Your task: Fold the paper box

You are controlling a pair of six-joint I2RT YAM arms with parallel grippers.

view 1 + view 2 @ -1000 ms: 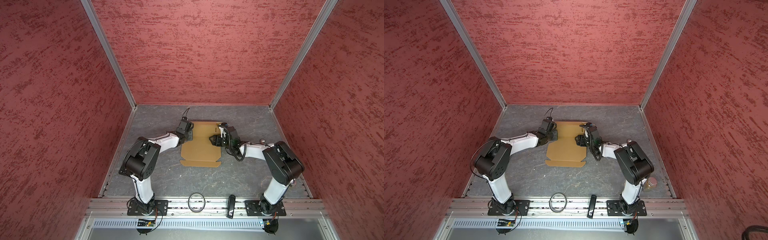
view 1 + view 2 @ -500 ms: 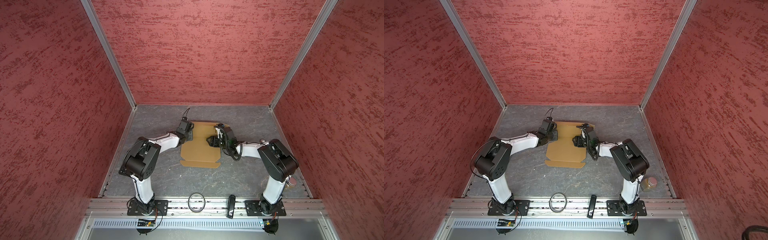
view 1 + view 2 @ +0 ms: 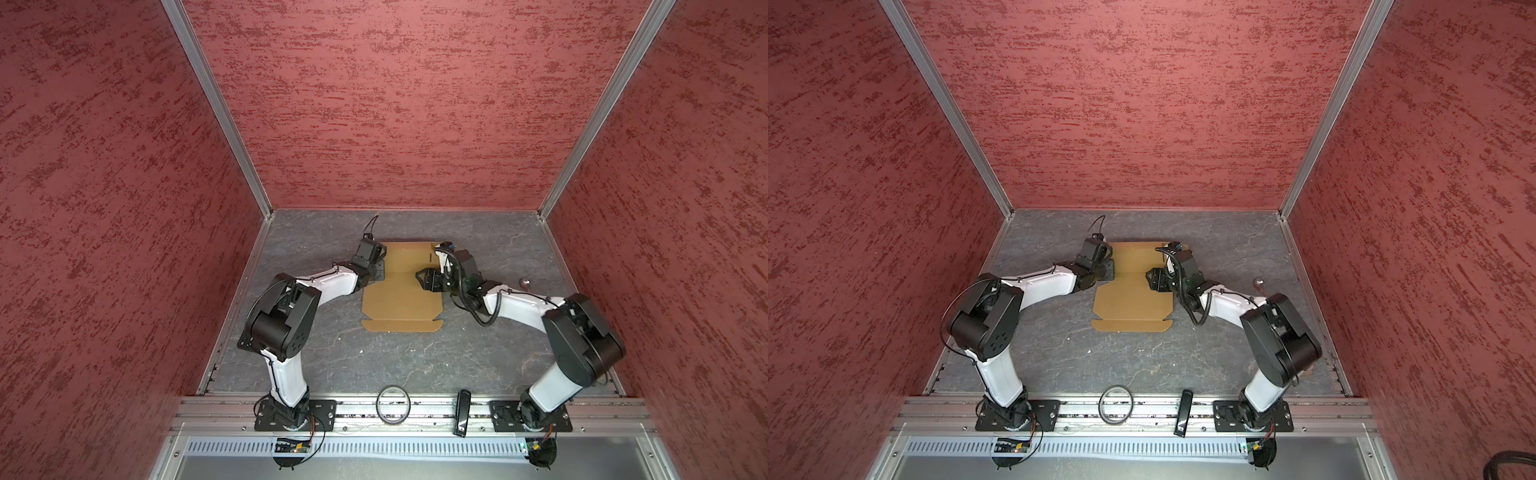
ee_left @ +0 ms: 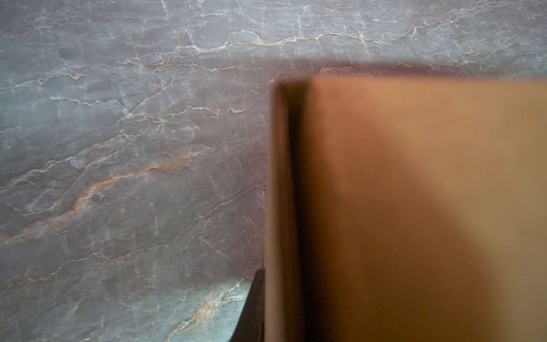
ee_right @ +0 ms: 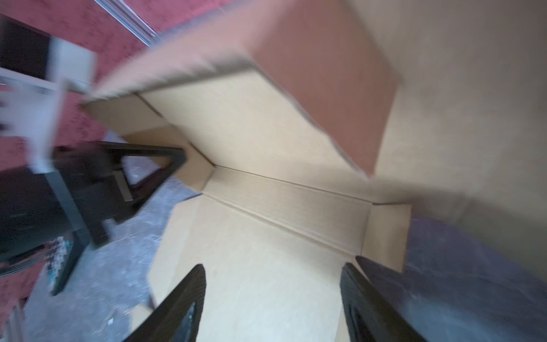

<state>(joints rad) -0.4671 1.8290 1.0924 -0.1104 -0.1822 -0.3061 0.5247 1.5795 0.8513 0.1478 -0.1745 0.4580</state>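
The paper box [image 3: 401, 297] is a tan cardboard sheet lying on the grey table, seen in both top views [image 3: 1131, 301]. Its near half lies flat. My left gripper [image 3: 378, 271] is at the far left edge, shut on a side flap [image 4: 384, 207] that stands up. One dark finger [image 4: 254, 308] shows against the flap; the other is hidden behind it. My right gripper [image 5: 273, 268] hovers open over the box's inner panel [image 5: 266, 296], nothing between its fingers. It sits at the box's right side [image 3: 423, 280]. Raised flaps [image 5: 325, 88] stand ahead of it.
A black ring [image 3: 393, 404] and a black oblong device [image 3: 462, 412] lie on the front rail. A small round object [image 3: 525, 284] sits on the table just behind the right forearm. Red textured walls [image 3: 395, 104] close in three sides.
My right gripper has shifted slightly leftward over the box and its jaws have widened a little; the right elbow has swung. The left arm has kept its hold and place.
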